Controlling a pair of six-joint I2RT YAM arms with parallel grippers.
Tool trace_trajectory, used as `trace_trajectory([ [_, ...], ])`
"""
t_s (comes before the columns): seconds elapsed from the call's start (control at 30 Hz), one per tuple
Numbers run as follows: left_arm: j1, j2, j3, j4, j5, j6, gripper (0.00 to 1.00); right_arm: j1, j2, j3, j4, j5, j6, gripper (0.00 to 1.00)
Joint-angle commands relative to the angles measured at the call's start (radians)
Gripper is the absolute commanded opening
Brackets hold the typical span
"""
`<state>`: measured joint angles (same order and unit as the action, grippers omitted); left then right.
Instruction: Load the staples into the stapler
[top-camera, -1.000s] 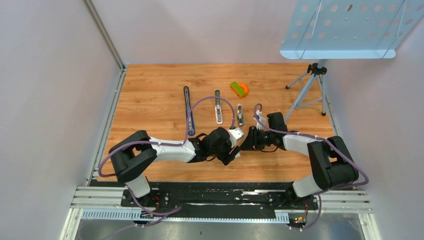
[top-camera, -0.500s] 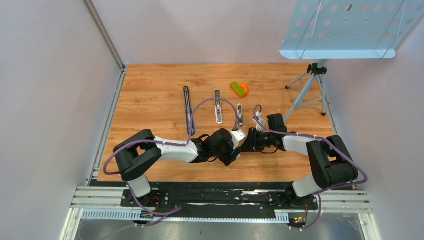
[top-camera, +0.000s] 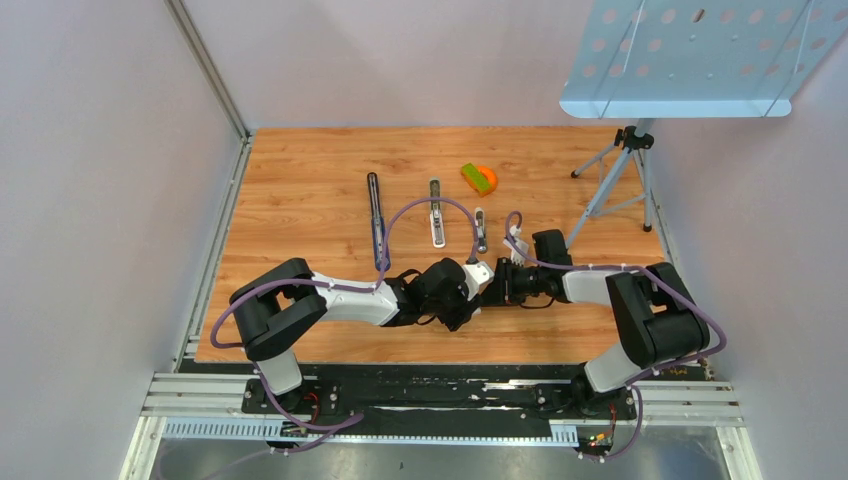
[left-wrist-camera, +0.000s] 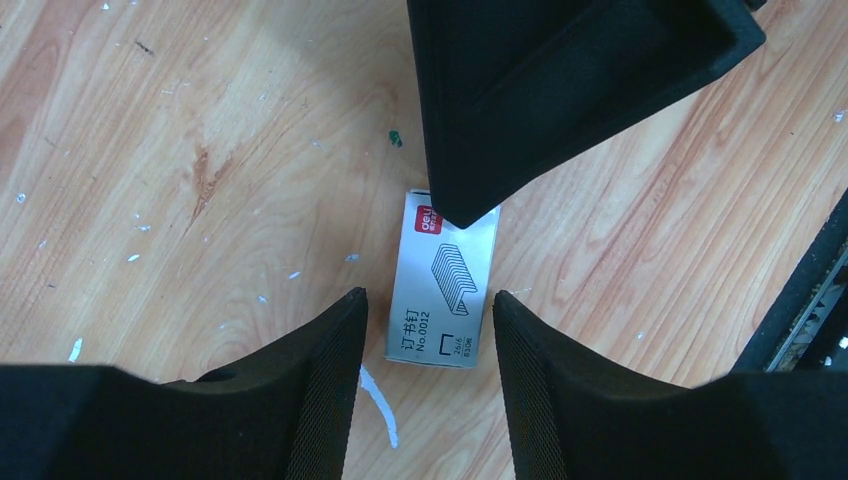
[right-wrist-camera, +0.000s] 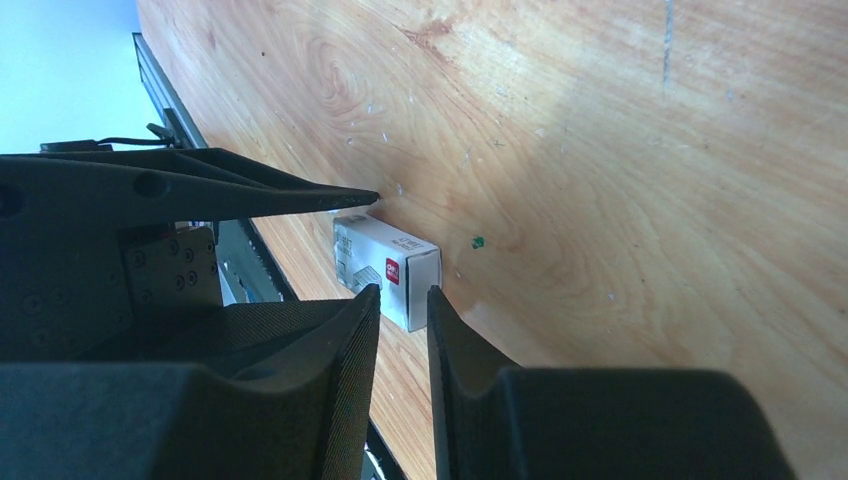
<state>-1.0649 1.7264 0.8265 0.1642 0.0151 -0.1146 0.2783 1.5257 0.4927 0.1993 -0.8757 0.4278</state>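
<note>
White cardboard staple box (left-wrist-camera: 444, 282) lies flat on the wooden table (left-wrist-camera: 150, 150); the staples themselves are nowhere visible (presumably inside). Left gripper (left-wrist-camera: 428, 297) stands spread astride its near end, not yet pinching. Right gripper (right-wrist-camera: 403, 290), nearly pressed together and empty, noses the far end. Light, slick and crushable, I judge: take the long sides gently.

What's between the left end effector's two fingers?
The near end of a small white staple box, lying flat on the wooden table; the left wrist view shows it.
</note>
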Motion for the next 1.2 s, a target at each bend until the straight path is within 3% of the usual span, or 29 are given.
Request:
trace_trajectory([
  [0.0,-0.011,0.025,0.022,0.023,0.004,0.013,0.52,-0.018,0.024,-0.019,0.044,-0.047,0.014,0.27],
  [0.4,-0.011,0.039,0.015,0.038,0.007,0.013,0.51,-0.017,0.08,-0.05,0.167,-0.118,0.064,0.25],
  [0.8,-0.011,0.046,0.009,0.044,0.012,0.016,0.43,-0.018,0.109,-0.069,0.244,-0.146,0.093,0.24],
  [1.0,-0.011,0.013,-0.018,0.035,-0.011,0.034,0.53,-0.018,0.092,-0.067,0.225,-0.127,0.09,0.3],
  [1.17,-0.011,0.0,-0.032,0.015,-0.045,0.041,0.54,-0.019,0.083,-0.062,0.201,-0.119,0.079,0.32],
])
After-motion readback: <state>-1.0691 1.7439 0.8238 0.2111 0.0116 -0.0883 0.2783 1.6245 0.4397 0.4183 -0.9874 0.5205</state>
